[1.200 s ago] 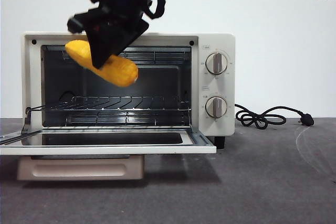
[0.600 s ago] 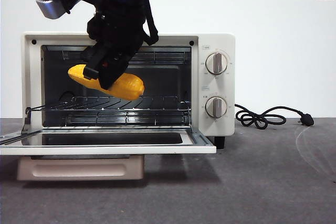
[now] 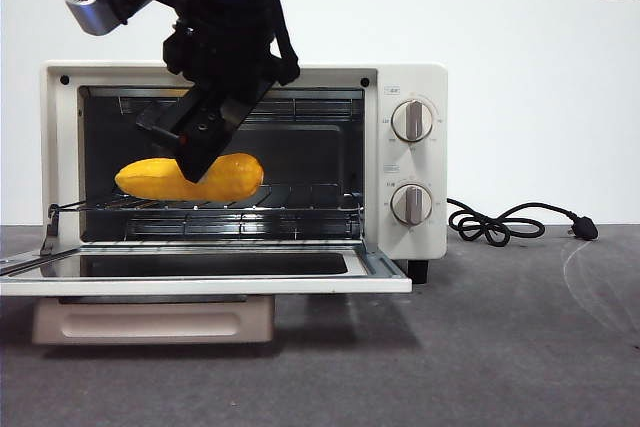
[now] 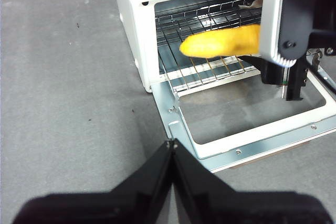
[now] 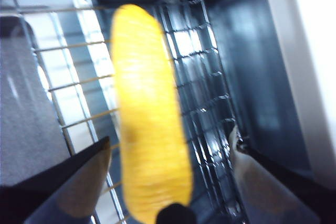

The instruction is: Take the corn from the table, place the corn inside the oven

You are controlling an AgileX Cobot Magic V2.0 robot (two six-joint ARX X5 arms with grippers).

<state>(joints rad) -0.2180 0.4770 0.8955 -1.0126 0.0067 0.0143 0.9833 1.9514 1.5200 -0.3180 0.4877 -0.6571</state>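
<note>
From my station I see the right gripper (image 3: 205,147) reaching down through the open front of the cream-white boxy toaster oven (image 3: 405,162), its jaws spread wide with a gap on either side of the yellow-orange bumpy corn cob (image 3: 188,178). The right wrist view is blurred, but it shows the corn (image 5: 149,145) lying lengthwise on the oven's wire rack (image 5: 202,77) between the two spread jaws, neither of which clearly presses on it. In the front view the cob rests nearly level on the wire rack (image 3: 290,202), toward the side away from the two round knobs (image 3: 412,121). The oven's glass door (image 3: 200,272) hangs folded down flat in front. My left gripper (image 4: 171,148) waits over the dark grey matte table (image 4: 68,77) beside the door's corner, its jaws closed together on nothing. A black power cord (image 3: 500,222) lies coiled on the table beyond the knob side.
</note>
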